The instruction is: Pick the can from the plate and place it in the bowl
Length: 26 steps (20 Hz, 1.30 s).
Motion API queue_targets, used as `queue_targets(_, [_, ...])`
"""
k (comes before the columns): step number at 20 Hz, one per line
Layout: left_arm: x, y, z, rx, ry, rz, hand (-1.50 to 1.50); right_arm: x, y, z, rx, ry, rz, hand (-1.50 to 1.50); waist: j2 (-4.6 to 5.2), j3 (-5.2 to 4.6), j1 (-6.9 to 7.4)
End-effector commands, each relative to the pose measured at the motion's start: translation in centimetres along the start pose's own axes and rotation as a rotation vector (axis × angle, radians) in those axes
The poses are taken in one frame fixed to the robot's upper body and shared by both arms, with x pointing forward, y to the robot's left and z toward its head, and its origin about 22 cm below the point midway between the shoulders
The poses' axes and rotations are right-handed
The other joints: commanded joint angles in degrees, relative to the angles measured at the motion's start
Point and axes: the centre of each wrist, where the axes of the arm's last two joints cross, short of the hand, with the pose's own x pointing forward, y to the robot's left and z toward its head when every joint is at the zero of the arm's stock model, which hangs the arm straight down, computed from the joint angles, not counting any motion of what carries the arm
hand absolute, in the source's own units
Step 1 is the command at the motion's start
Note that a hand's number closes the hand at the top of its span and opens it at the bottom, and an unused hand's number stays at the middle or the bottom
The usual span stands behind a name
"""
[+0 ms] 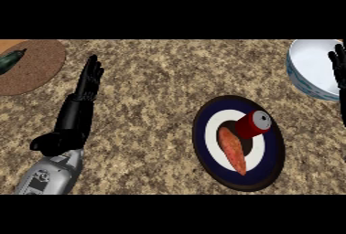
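A red can (252, 124) with a grey top stands upright on the dark blue and white plate (267, 161), right of centre. An orange sweet potato (233, 151) lies on the same plate, just below the can. The white bowl (307, 64) with a blue patterned wall sits at the upper right edge. My right hand (338, 68) shows at the right edge over the bowl's side, fingers straight, holding nothing. My left hand (78, 112) rests open at the left, fingers pointing up, far from the plate.
A round brown mat (37, 68) lies at the upper left with a dark green vegetable (9, 61) on it. Speckled brown counter (162, 82) stretches between the left hand and the plate.
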Motion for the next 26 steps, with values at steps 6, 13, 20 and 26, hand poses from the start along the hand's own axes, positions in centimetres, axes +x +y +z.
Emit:
queue_targets(6, [-3.2,7.6,1.4,0.157,0.259,-0.152,0.0,6.2,-1.9,-3.2,0.378,-0.394,-0.173,1.5,1.67,0.62,2.25])
queue_targets(13, [-4.1,10.5,3.4,0.178,0.372,-0.097,0.0,-1.3,-5.7,8.6,0.161,0.071,0.333,-1.5,1.2,0.49,-1.11])
queue_targets(20, [-5.3,9.6,2.7,0.142,0.363,-0.091,0.0,0.3,-8.1,10.0,0.209,0.081,0.394,-1.5,1.51,0.46,0.06])
queue_targets(26, [-3.6,9.7,1.5,0.138,0.348,-0.091,0.0,4.8,-7.6,5.8,0.22,0.104,0.444,-1.5,1.5,0.46,0.63])
